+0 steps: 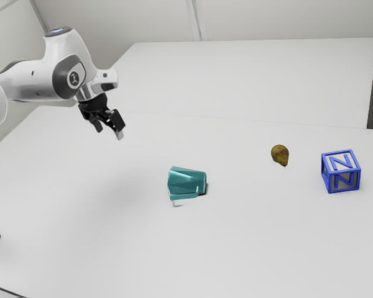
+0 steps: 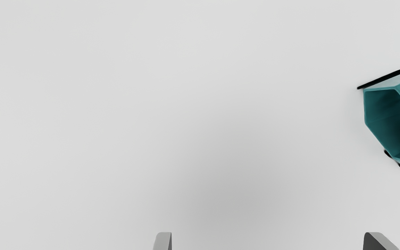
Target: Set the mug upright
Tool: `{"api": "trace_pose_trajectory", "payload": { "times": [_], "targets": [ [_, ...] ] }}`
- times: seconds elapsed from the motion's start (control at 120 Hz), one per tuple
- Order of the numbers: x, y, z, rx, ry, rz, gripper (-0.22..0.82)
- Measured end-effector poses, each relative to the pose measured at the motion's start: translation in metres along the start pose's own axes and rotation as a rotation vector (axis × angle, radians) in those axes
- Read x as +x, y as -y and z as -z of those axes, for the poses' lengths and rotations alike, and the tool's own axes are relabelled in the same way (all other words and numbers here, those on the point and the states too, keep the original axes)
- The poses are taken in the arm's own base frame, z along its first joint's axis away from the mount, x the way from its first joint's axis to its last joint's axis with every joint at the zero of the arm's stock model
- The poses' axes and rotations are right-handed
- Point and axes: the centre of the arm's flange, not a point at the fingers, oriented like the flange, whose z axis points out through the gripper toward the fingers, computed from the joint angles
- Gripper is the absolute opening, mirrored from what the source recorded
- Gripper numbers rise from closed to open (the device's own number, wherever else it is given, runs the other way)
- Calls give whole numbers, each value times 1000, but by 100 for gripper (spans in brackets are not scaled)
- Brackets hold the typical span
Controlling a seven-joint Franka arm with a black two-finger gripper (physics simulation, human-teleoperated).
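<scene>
Taking the pincer (image 1: 109, 130) as centre of the exterior view's clock face, bare table (image 1: 112, 242) gives room toward six. The tipped mug (image 1: 188, 183) obstructs four; the pear (image 1: 280, 154) and farther block (image 1: 341, 171) obstruct three, a passage between mug and pear.

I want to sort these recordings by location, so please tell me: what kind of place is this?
Probably a plain simulated test room: a robot arm, a bare white table and a lettered block.
</scene>
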Motion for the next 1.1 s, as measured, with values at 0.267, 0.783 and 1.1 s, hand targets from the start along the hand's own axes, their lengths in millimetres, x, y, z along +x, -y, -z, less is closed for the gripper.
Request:
{"api": "trace_pose_trajectory", "payload": {
  "times": [0.267,0.783,1.1],
  "targets": [
    [-46,-15,-23,-168,0,82,60],
    [-73,-47,-130,-615,64,336,60],
    [-66,-56,-152,-729,16,366,60]
  ]
}}
